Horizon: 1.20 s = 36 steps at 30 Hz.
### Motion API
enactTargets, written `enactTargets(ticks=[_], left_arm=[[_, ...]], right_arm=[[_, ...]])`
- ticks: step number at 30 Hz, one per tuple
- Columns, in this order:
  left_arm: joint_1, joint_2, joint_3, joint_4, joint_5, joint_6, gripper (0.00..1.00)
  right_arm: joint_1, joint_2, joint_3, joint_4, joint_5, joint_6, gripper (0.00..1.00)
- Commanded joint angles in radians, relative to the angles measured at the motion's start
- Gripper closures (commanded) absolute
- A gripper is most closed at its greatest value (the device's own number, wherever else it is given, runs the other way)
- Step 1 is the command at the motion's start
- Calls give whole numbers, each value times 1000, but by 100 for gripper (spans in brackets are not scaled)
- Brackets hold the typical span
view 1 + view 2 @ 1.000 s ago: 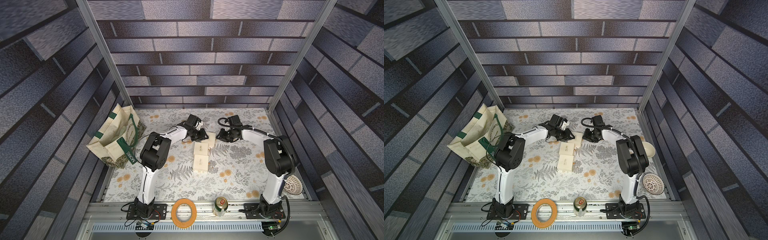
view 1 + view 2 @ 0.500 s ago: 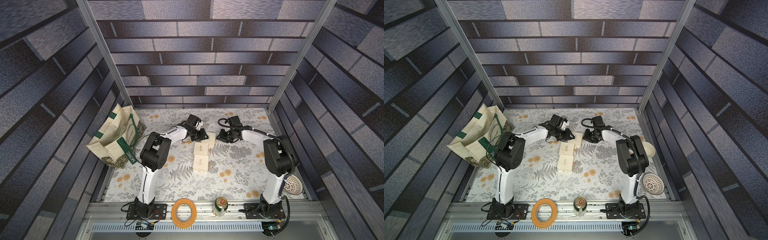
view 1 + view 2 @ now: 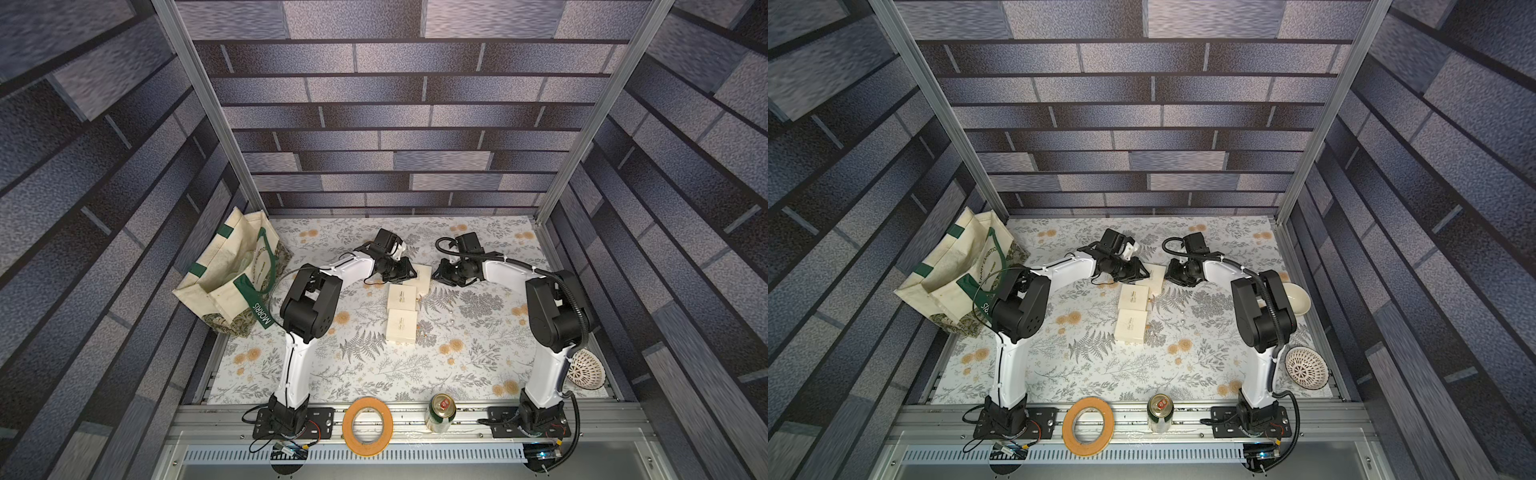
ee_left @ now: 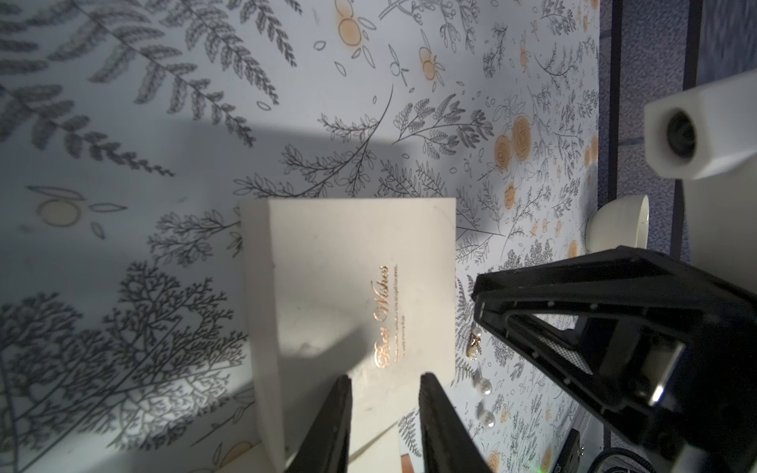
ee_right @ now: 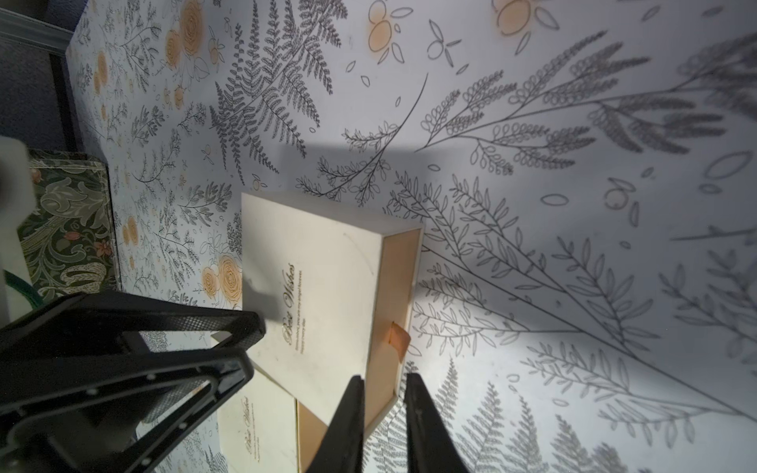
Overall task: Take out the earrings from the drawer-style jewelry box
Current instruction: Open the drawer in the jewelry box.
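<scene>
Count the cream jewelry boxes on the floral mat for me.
3, in one row leading away from the camera: the nearest box, the middle box, and the farthest box, partly covered by the left arm. Another could be hidden under the arms.

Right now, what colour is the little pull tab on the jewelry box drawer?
The pull tab is orange-tan; it shows clearest in the right wrist view.

Three cream cardboard drawer boxes lie in a row at frame centre on a floral printed mat, the uppermost overlapping its neighbour. Tiny pearl-bead earrings lie just right of them. A canvas tote bag stands at left. An orange tape roll and a metal drink can sit lower centre on an aluminium rail. A perforated ceramic bowl lies lower right.
</scene>
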Motion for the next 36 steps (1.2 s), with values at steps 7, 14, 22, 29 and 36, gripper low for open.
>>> enactTargets(ticks=[7, 14, 22, 29, 36], left_arm=[[-2, 26, 12, -45, -18, -2, 69], [-2, 26, 11, -42, -18, -1, 68], [-1, 28, 12, -45, -17, -3, 69], [0, 27, 10, -46, -20, -4, 69], [1, 26, 9, -44, -21, -4, 69]], right_arm=[[12, 26, -8, 15, -15, 10, 79], [13, 33, -6, 17, -18, 11, 79], [13, 41, -20, 53, -21, 24, 80], [13, 44, -18, 60, -26, 26, 81], [13, 48, -23, 69, -36, 30, 84]])
